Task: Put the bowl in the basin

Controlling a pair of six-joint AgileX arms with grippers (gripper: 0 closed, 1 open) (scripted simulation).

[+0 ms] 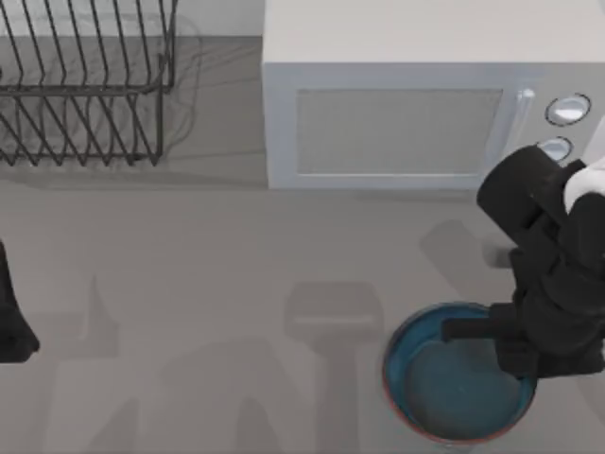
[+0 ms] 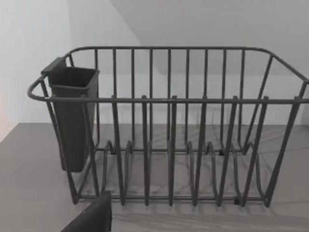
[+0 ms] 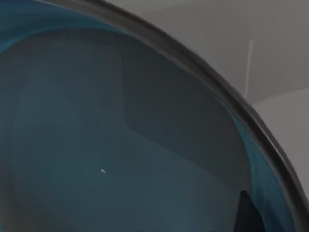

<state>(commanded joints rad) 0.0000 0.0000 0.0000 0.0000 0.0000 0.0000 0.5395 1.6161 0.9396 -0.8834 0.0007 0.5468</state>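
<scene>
The bowl (image 1: pixel 452 383), round and shallow with a glossy blue-teal inside and a thin reddish-brown rim, lies near the table's front edge at the right. My right gripper (image 1: pixel 477 339) reaches over the bowl's right side from above, and its black arm covers that part of the rim. Seen very close in the right wrist view, the bowl's inside (image 3: pixel 111 145) curves up to its dark rim (image 3: pixel 203 72). The basin (image 1: pixel 85 85), a dark wire rack, stands at the back left. My left gripper (image 1: pixel 11 326) is parked at the table's left edge, facing the basin (image 2: pixel 169 145).
A grey microwave (image 1: pixel 406 104) stands at the back, from the middle to the right, just behind my right arm. A dark cutlery cup (image 2: pixel 72 116) hangs on one end of the wire rack. Bare grey tabletop (image 1: pixel 208 284) stretches between rack and bowl.
</scene>
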